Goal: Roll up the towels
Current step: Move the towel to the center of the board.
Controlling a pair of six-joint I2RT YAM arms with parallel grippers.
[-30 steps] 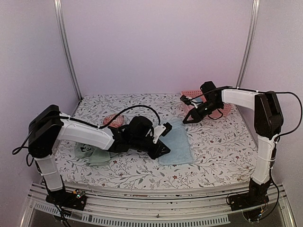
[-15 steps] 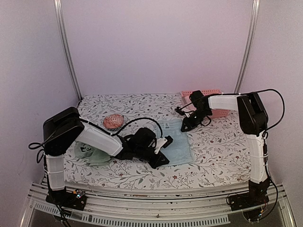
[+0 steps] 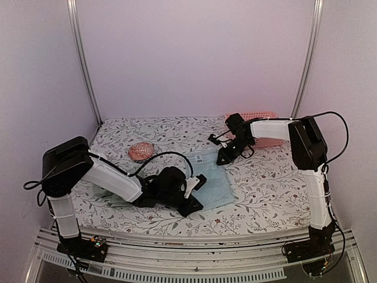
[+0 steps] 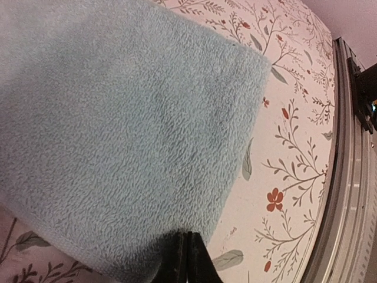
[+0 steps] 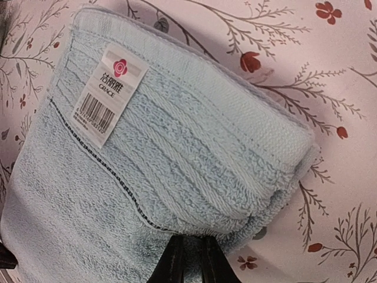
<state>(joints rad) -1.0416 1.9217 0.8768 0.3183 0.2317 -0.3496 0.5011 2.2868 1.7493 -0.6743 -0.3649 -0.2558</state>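
Observation:
A light blue towel (image 3: 213, 181) lies flat mid-table, its far end folded over, with a white barcode label (image 5: 109, 94) on it. My left gripper (image 3: 192, 204) is at the towel's near edge. In the left wrist view it (image 4: 187, 244) is shut on the edge of the towel (image 4: 129, 130). My right gripper (image 3: 222, 158) is at the towel's far right corner. In the right wrist view it (image 5: 191, 243) is part open at the thick folded edge of the towel (image 5: 177, 153). A rolled pink towel (image 3: 141, 151) stands at the back left. A green towel (image 3: 105, 194) lies partly hidden under my left arm.
A pink basket (image 3: 262, 115) stands at the back right, behind my right arm. The table's front metal rail (image 4: 347, 177) runs close to the towel's near corner. The floral tablecloth (image 3: 265, 188) is bare to the right of the towel.
My right gripper came away from the basket down and left onto the towel's far corner. My left gripper slid toward the front edge, and the towel shifted with it.

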